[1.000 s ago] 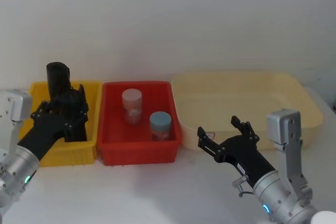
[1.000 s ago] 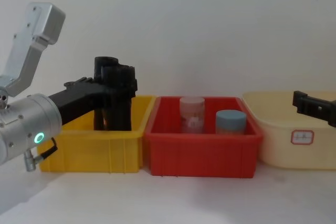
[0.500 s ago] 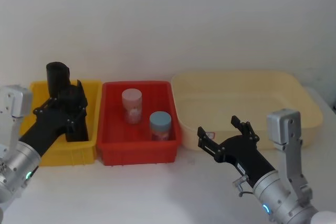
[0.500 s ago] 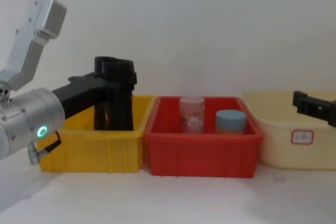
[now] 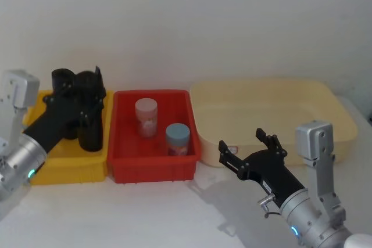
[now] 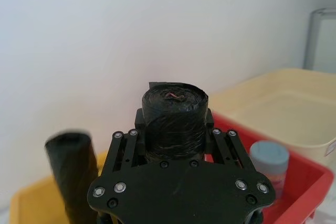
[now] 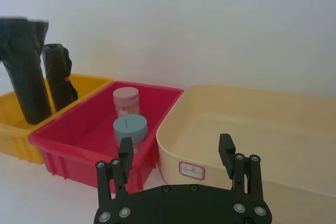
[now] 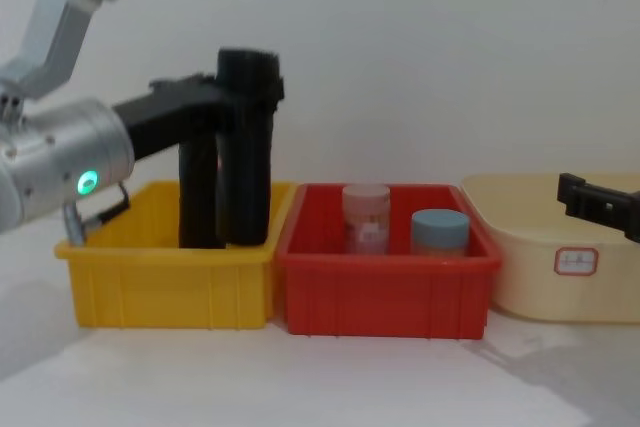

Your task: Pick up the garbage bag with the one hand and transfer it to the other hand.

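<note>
At the left of the head view, the left end effector (image 5: 83, 98) is gripping the upper part of the garbage bag (image 5: 91, 135), which is standing upright with its foot inside the yellow bin (image 5: 70, 169). Lower right, the right end effector (image 5: 241, 141) is waiting wide open and empty. The roll is looking light, firm and slick — its free lower half suits the receiving grasp.

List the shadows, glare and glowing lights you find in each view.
Head view: a soft grey shadow falls on the white table beneath the open right gripper. Chest view: the green ring light glows on the left arm; the left gripper clamps the tall black garbage bag roll, which shows no glare. Left wrist view: faint sheen on the roll's wrinkled end.
</note>
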